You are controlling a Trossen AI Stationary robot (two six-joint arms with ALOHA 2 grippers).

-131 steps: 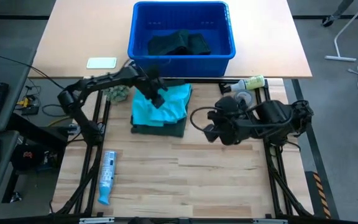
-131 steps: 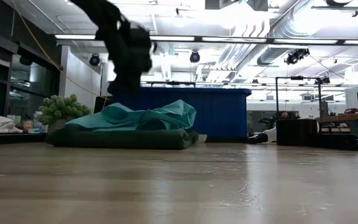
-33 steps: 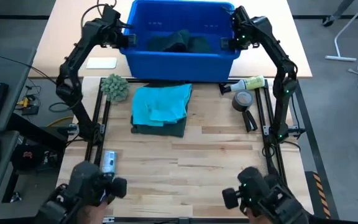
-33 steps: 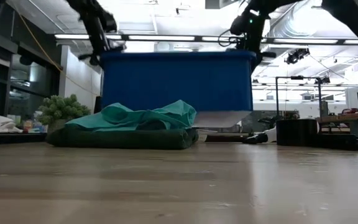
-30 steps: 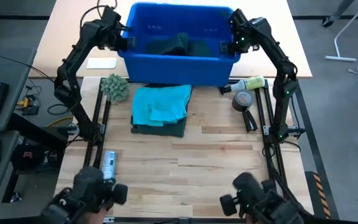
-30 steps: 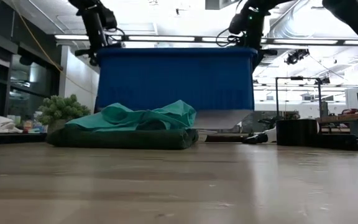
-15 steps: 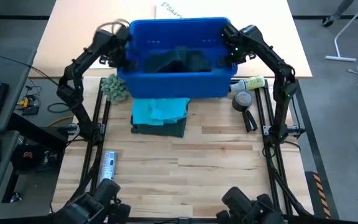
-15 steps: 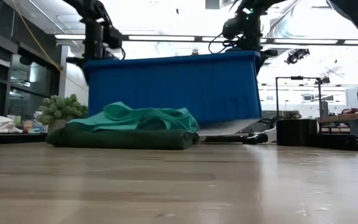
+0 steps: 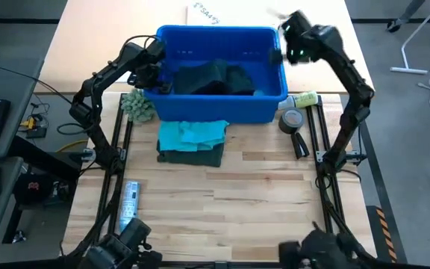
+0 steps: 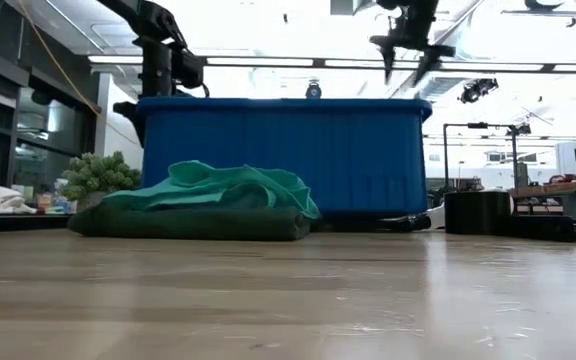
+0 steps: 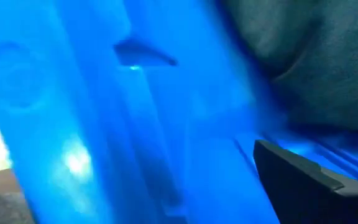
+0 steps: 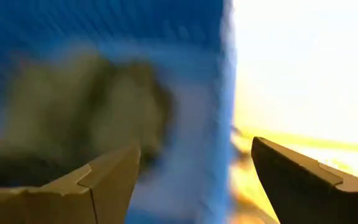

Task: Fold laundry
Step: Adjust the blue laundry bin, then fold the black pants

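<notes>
Wood planks of the table [image 9: 260, 202] are carrying a blue bin [image 9: 215, 108] at the far side, its near wall touching the folded pile, turquoise shirt [image 9: 192, 134] lying on a dark green garment [image 9: 192, 155]. More dark green laundry [image 9: 211, 77] is sitting inside the bin. Left gripper [image 9: 157, 77] is hanging at the bin's left rim, jaws wide and empty; right gripper [image 9: 288, 36] is hovering above the far right corner, equally wide. Reaching in next probably means coming down centred on the cloth, clear of the walls.

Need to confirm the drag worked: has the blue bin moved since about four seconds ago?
Yes. The blue bin has come toward the folded turquoise shirt, now overlapping its far edge instead of sitting clear behind it.
</notes>
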